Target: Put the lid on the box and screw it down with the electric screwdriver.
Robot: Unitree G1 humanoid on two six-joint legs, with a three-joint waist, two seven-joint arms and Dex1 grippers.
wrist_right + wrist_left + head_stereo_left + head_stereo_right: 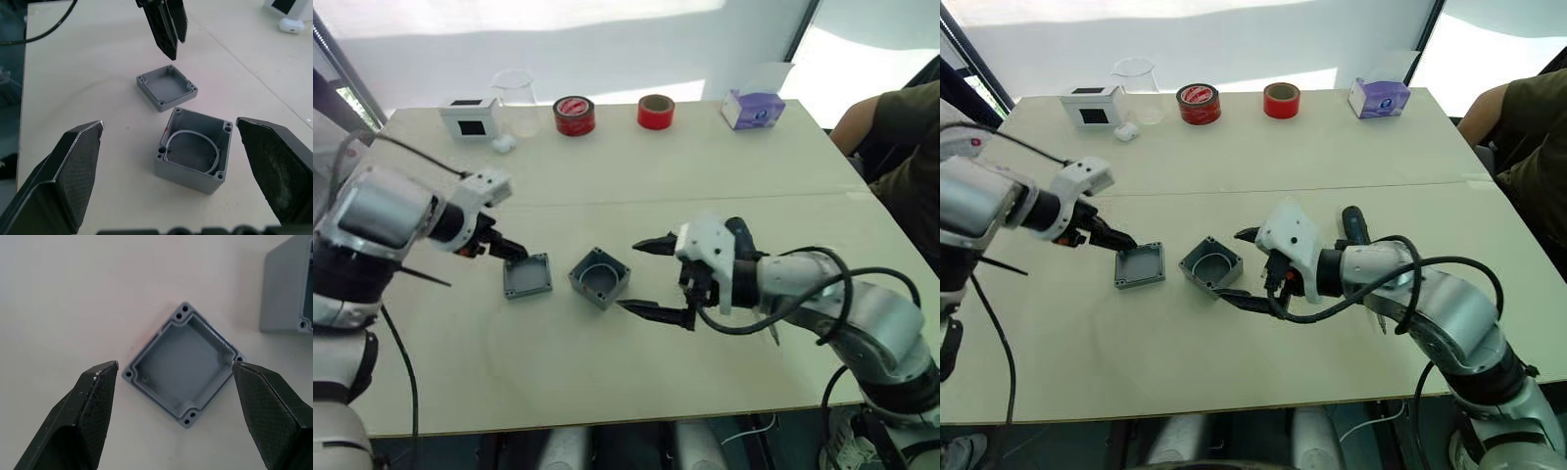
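The grey lid (528, 276) lies hollow side up on the table, left of centre. Just right of it stands the deeper grey box (599, 277), open side up with a curved strip inside. My left gripper (514, 252) hovers open at the lid's far left edge; in the left wrist view its fingertips (105, 374) straddle the lid (183, 369) without touching it. My right gripper (651, 277) is open just right of the box, its two fingers spread wide on either side of the box (193, 149). The black electric screwdriver (1352, 225) lies behind my right wrist, mostly hidden.
Along the far edge stand a white box with a black window (470, 117), a glass beaker (514, 98), two red tape rolls (575, 116) (656, 111) and a purple tissue box (754, 108). A person's arm (891, 127) is at the far right.
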